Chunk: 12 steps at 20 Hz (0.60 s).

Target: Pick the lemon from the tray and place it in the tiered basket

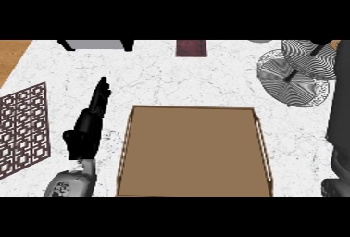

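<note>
Oddly, the lemon shows nowhere: the tray point(195, 152) lies in the middle of the counter point(178, 78) with its brown floor bare from rim to rim, and no yellow shape shows on the marble or in the visible tiers of the tiered basket point(301, 88). With no fruit to be seen, its long axis cannot be read either. The basket stands at the far right, beyond the tray's far right corner and apart from it, its striped round tiers overlapping one another. The right arm point(339, 115) runs as a dark column up the view's right edge, right beside the basket, so that side is much the nearer to the goal. The right hand cannot be made out, and whether it is clasped round the lemon or hiding it cannot be told. My guess is that the fruit, if carried, sits somewhere behind that arm near the basket, so the coming move turns on the short gap between arm and tiers. The left hand point(92, 118) rests on the other side, just left of the tray, fingers straight and together, pointing away from the robot and holding nothing. Further left lies a lattice mat point(24, 132).
</note>
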Tool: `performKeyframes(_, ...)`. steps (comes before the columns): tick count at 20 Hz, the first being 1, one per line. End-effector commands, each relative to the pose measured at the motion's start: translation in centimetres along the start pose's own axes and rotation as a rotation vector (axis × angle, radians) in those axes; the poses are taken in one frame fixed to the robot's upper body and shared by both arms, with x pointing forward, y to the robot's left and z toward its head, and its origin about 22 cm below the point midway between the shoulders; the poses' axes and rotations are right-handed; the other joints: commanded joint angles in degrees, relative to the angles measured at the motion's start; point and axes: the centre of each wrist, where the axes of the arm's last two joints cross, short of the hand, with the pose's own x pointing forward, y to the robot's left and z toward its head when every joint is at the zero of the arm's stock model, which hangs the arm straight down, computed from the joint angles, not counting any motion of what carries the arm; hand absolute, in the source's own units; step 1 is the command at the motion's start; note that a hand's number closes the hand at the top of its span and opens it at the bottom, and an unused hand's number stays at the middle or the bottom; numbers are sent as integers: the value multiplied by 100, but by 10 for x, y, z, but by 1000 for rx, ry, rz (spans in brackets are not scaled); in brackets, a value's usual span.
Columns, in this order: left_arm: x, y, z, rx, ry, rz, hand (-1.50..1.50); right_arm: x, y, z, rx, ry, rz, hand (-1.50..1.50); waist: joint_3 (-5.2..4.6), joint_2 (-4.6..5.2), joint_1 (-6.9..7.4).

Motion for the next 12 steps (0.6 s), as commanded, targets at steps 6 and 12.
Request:
performKeyframes(6, -7, 7, -5, -8, -11, 9, 0, -25, -9, -63, -29, 38, 86, 150, -1, 15, 42)
performKeyframes(12, 8, -12, 4, -22, -5, 9, 0, -56, 28, -91, -18, 59, 106, 150, 3, 19, 60)
